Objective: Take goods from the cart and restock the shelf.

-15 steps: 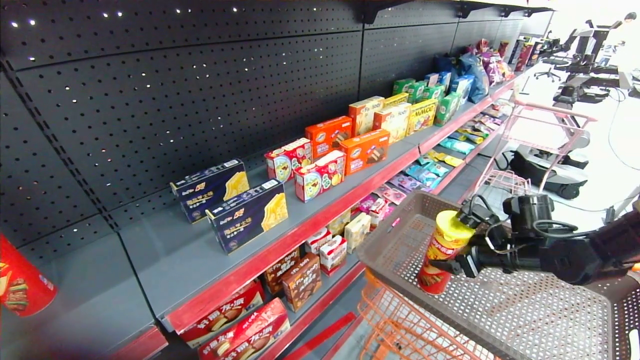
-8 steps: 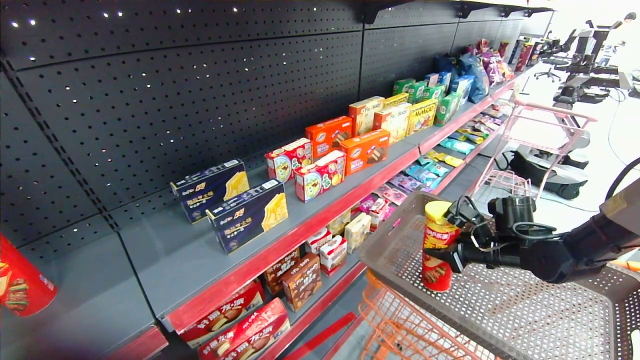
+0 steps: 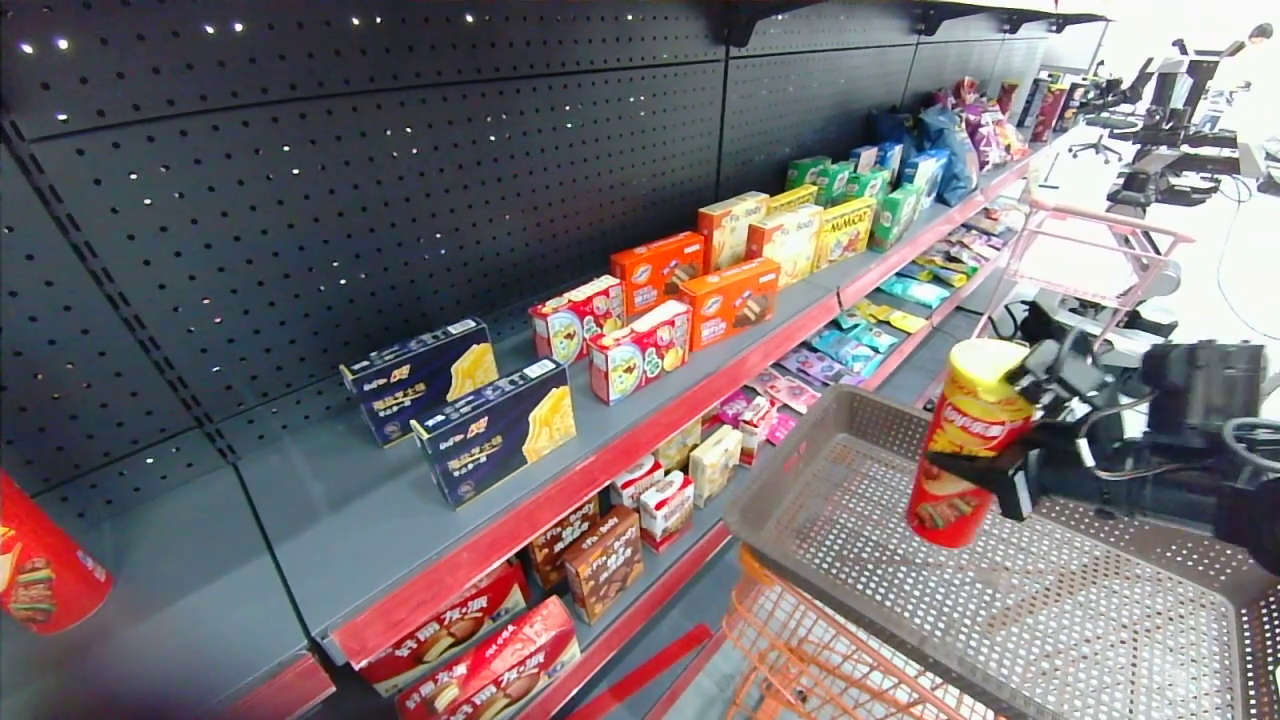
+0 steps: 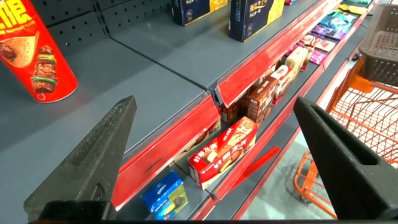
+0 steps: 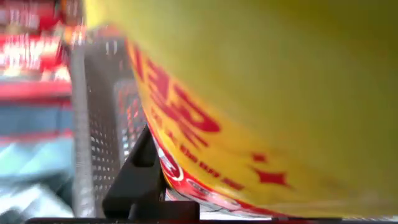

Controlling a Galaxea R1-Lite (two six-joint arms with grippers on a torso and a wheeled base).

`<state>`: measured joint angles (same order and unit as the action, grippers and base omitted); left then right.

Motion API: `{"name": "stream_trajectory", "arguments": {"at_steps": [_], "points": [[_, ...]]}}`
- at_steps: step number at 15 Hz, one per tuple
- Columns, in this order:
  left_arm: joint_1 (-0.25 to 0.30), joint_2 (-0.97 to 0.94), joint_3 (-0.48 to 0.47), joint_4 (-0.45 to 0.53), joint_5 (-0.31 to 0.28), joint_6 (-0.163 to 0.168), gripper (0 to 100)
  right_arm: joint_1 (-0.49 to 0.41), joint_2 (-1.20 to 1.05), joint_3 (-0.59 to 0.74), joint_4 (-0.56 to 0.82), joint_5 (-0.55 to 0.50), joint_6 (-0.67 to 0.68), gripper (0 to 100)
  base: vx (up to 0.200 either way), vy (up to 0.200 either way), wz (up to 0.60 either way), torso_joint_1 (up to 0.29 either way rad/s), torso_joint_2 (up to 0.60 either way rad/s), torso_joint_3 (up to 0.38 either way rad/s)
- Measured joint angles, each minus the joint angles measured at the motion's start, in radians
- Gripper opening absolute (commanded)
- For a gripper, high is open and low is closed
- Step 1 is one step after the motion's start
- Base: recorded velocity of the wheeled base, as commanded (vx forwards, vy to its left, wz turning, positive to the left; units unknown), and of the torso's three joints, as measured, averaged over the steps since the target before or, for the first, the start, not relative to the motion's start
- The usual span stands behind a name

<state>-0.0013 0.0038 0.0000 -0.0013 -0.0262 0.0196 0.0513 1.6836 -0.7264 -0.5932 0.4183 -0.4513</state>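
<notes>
Holding the chip canister (image 3: 965, 440) near upright above the cart basket (image 3: 1000, 620), my right gripper (image 3: 985, 470) has its jaws clamped on it; bare shelf (image 3: 330, 505) space lies well to my left.

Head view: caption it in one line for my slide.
Right gripper holds a tall red-and-yellow cylindrical can above the grey perforated plastic cart basket.

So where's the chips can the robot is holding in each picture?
Head view: the chips can is at the right, tilted, in the right gripper over the basket.
Left wrist view: the red can here is a different one, standing on the shelf.
Right wrist view: the chips can is very close, yellow and red.
Shared landmark: the basket with its holes, also in the left wrist view and the right wrist view.
</notes>
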Motion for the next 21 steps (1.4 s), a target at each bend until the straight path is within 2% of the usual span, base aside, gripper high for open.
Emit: {"name": "stream_trajectory", "arguments": {"at_steps": [2, 3, 7, 9, 14, 16, 17, 19, 21], "points": [[0.000, 0.000, 0.000, 0.000, 0.000, 0.000, 100, -0.030, -0.193, 0.070, -0.003, -0.040, 0.019, 0, 0.000, 0.000, 0.00, 0.000, 0.00, 0.000], [0.000, 0.000, 0.000, 0.000, 0.000, 0.000, 100, -0.043, -0.285, 0.101, -0.001, -0.106, 0.027, 0, 0.000, 0.000, 0.00, 0.000, 0.00, 0.000], [0.000, 0.000, 0.000, 0.000, 0.000, 0.000, 100, -0.063, -0.570, 0.167, 0.013, -0.571, 0.087, 0, 0.000, 0.000, 0.00, 0.000, 0.00, 0.000], [-0.001, 0.000, 0.000, 0.000, 0.000, 0.000, 100, -0.067, -0.660, 0.183, 0.065, -0.636, 0.127, 0, 0.000, 0.000, 0.00, 0.000, 0.00, 0.000], [0.000, 0.000, 0.000, 0.000, 0.000, 0.000, 100, -0.186, -0.837, 0.248, 0.263, -0.640, 0.160, 0, 0.000, 0.000, 0.00, 0.000, 0.00, 0.000], [0.000, 0.000, 0.000, 0.000, 0.000, 0.000, 100, -0.181, -0.877, 0.246, 0.273, -0.620, 0.161, 0, 0.000, 0.000, 0.00, 0.000, 0.00, 0.000], [0.000, 0.000, 0.000, 0.000, 0.000, 0.000, 100, -0.171, -0.887, 0.231, 0.272, -0.591, 0.161, 0, 0.000, 0.000, 0.00, 0.000, 0.00, 0.000], [0.000, 0.000, 0.000, 0.000, 0.000, 0.000, 100, -0.164, -0.894, 0.194, 0.270, -0.467, 0.160, 0, 0.000, 0.000, 0.00, 0.000, 0.00, 0.000], [0.000, 0.000, 0.000, 0.000, 0.000, 0.000, 100, -0.172, -0.896, 0.173, 0.271, -0.416, 0.159, 0, 0.000, 0.000, 0.00, 0.000, 0.00, 0.000]]}}
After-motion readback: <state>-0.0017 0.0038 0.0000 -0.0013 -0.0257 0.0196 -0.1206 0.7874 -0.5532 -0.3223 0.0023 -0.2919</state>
